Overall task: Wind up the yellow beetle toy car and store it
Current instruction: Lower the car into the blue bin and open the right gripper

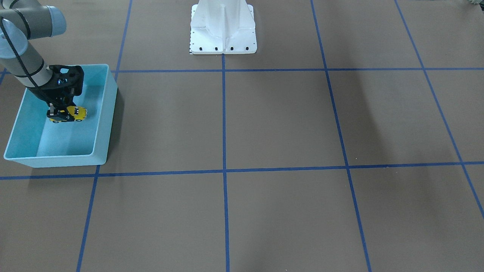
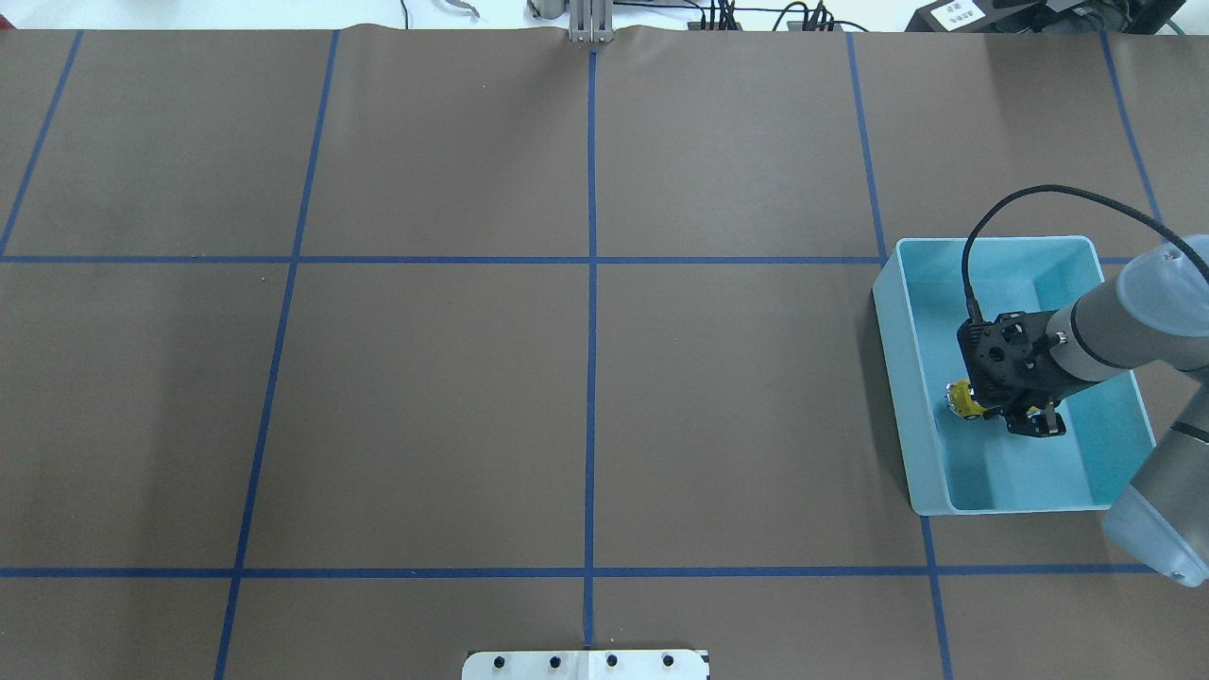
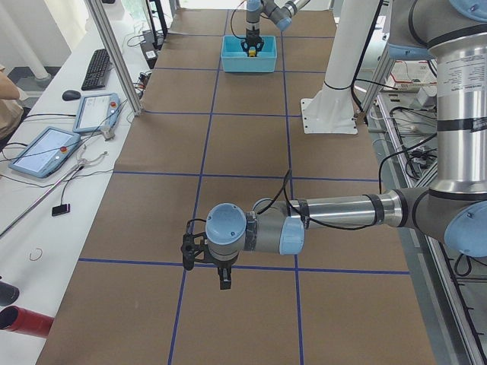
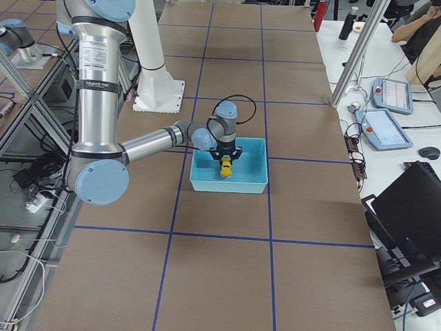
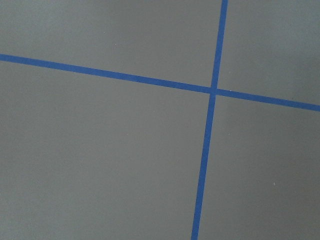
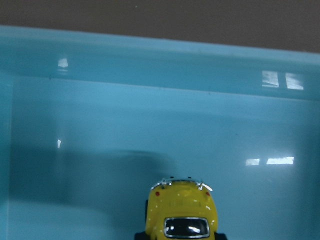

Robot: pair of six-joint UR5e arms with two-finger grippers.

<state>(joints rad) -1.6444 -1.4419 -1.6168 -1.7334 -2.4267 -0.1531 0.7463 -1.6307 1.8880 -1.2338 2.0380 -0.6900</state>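
Brown bench [image 1: 287,121] with a blue tape grid. Light blue bin [image 1: 107,113] at middle left of the front-facing view. Left gripper [image 3: 194,249] hangs over bare bench, lower centre of the left-side view; its jaw state cannot be told. Right gripper [image 1: 60,111] reaches into the bin, jaws pinching the yellow beetle toy car [image 1: 77,112] inside it.

Front cam sits across the table [image 1: 264,124] from me and looks steeply down, my base [image 1: 223,28] at the top. Overhead cam is behind me, over my shoulders, facing fwd & down. Both catch the blue bin [image 1: 107,113], w/ sides flipped. Side cams sit at each table end, looking along it from far back. L wrist cam stares down at tape lines [image 5: 210,90], close up. R wrist cam: v close, in the bin, on the yellow car [image 6: 181,210].
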